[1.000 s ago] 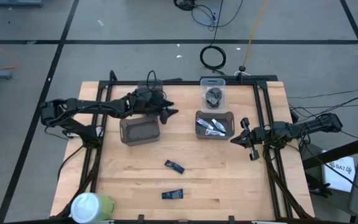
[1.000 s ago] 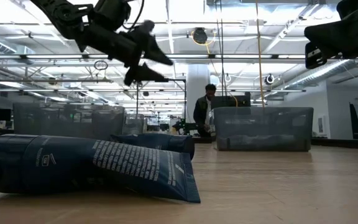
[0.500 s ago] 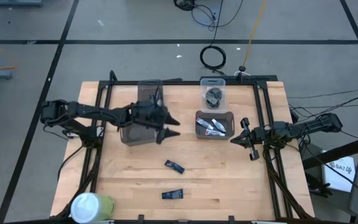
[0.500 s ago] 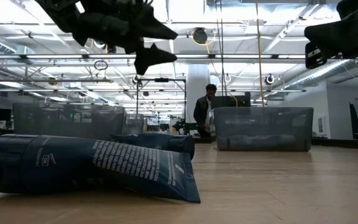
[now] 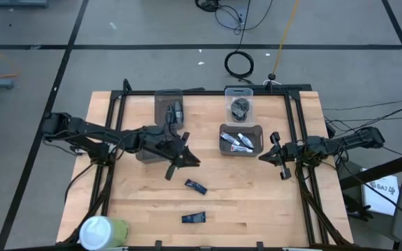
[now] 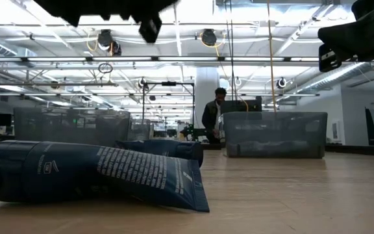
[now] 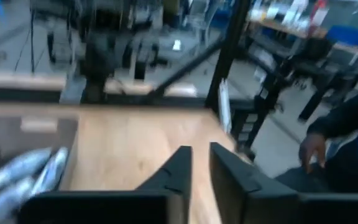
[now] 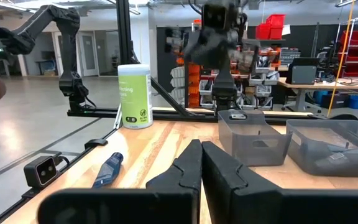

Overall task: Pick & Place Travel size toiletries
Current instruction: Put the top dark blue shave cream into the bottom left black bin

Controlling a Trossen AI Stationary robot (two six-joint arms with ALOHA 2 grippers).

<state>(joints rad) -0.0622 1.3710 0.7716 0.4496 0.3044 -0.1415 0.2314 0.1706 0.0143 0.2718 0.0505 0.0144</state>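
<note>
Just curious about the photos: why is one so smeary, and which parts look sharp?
Left wrist view: smeared throughout, wooden table and dark fingers soft-edged, probably motion. Right wrist view: crisp white-and-green cylinder. Low view: bright ceiling lights glare; dark tube looms large up close.
</note>
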